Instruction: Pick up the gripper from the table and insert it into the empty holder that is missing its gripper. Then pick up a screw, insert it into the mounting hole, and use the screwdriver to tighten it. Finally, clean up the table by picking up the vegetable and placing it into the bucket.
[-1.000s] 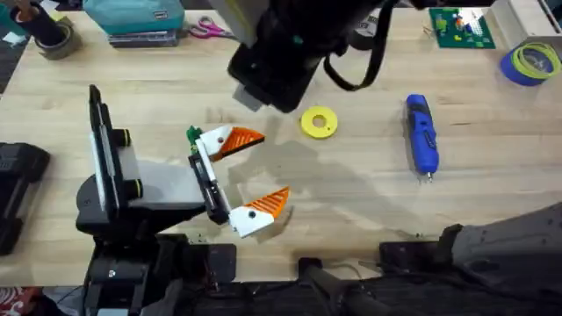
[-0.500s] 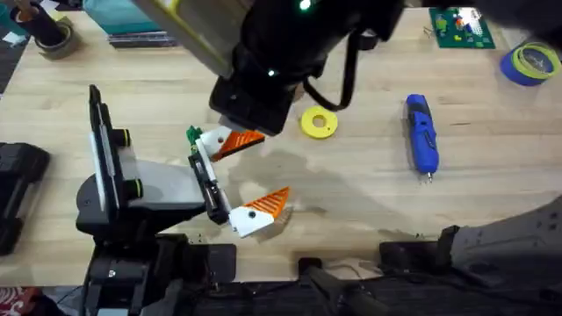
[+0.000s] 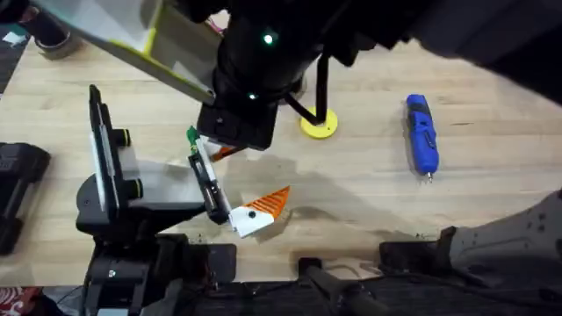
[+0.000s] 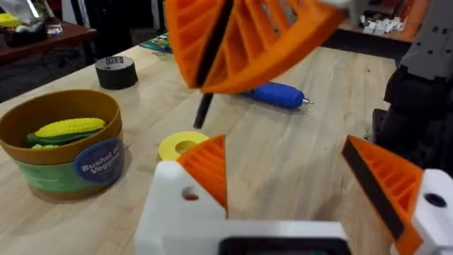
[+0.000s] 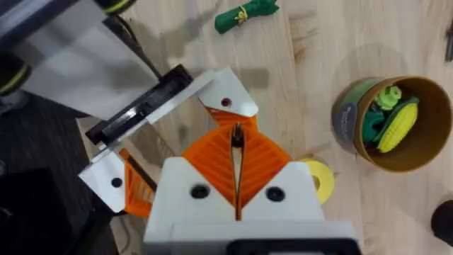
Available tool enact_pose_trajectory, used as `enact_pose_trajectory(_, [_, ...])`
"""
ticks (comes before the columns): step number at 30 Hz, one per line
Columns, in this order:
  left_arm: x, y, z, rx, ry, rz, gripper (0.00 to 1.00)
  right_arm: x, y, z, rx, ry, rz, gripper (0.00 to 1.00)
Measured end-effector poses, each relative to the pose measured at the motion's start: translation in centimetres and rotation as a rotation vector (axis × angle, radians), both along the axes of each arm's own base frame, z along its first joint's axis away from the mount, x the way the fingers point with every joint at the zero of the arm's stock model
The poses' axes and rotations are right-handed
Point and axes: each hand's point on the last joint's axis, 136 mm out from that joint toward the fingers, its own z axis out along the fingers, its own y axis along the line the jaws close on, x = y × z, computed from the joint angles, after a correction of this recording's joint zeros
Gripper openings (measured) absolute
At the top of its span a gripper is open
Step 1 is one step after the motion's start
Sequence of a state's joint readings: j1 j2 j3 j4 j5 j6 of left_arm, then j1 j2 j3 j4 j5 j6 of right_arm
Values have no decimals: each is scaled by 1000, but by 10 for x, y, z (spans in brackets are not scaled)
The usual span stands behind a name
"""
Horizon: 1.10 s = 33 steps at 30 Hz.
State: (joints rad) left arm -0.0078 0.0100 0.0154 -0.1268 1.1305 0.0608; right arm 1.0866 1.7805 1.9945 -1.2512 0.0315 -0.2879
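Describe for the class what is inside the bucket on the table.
Inside the bucket lies a yellow corn cob beside a green vegetable piece. The left wrist view shows the corn too. Whatever sits beneath them, at the bottom, is covered.

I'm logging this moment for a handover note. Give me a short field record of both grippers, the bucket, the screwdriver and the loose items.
right gripper: shut on a thin dark rod, over the white bracket
left gripper: open, empty
bucket: upright, corn inside
screwdriver: lying on the table, untouched
green vegetable: on the table, outside the bucket
yellow disc: flat on the table
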Motion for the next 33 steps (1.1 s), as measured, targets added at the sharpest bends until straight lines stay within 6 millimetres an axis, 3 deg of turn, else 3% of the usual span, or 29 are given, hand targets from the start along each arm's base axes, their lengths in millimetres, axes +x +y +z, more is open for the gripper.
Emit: enact_pose_trajectory(33, [0,0,0,0,0,0,985,-2,5,2,8,-17,33,6])
